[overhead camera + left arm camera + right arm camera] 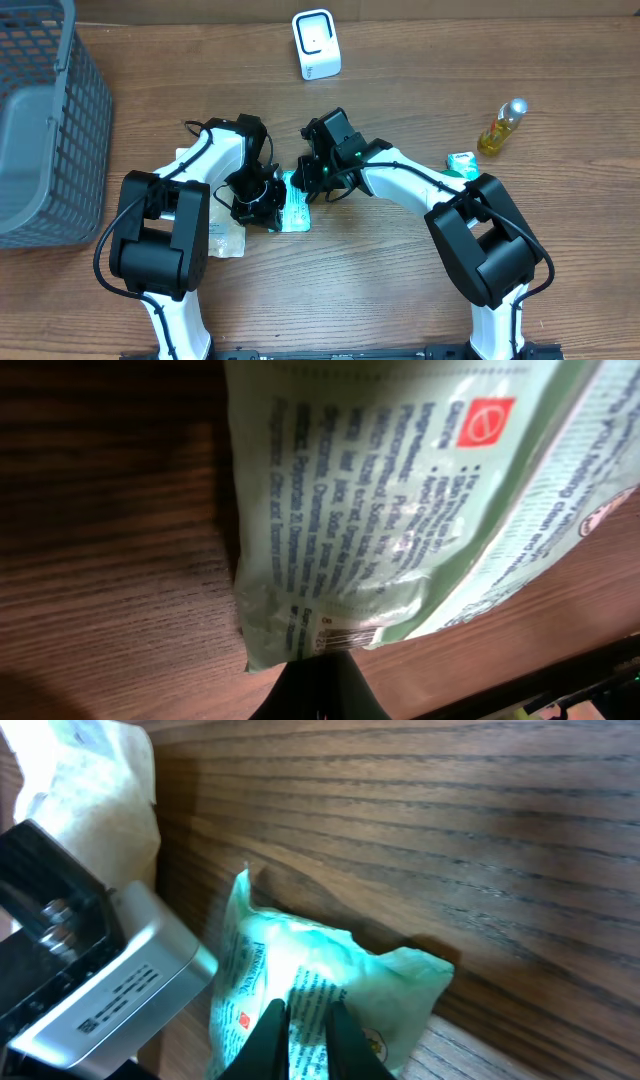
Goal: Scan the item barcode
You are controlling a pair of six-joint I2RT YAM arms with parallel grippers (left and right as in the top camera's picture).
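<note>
A pale green printed packet (pixel 296 208) lies on the wooden table between my two grippers. In the left wrist view the packet (pixel 400 490) covers about half the frame, and its barcode (pixel 345 635) sits at the lower edge, right at my dark fingers. My left gripper (pixel 320 665) is shut on that edge. Seen from the right wrist, my right gripper (pixel 305 1012) has its fingers nearly together, pinching the crumpled film of the packet (pixel 330 970). From overhead, the left gripper (pixel 262 205) and right gripper (pixel 308 180) meet over the packet. A white scanner (pixel 316 44) stands at the table's back.
A grey mesh basket (pixel 45 130) fills the far left. A cream packet (pixel 225 238) lies under the left arm. A small bottle of yellow liquid (pixel 502 127) and a little green item (pixel 462 162) sit at the right. The left wrist's silver camera housing (pixel 110 990) is close beside the right gripper.
</note>
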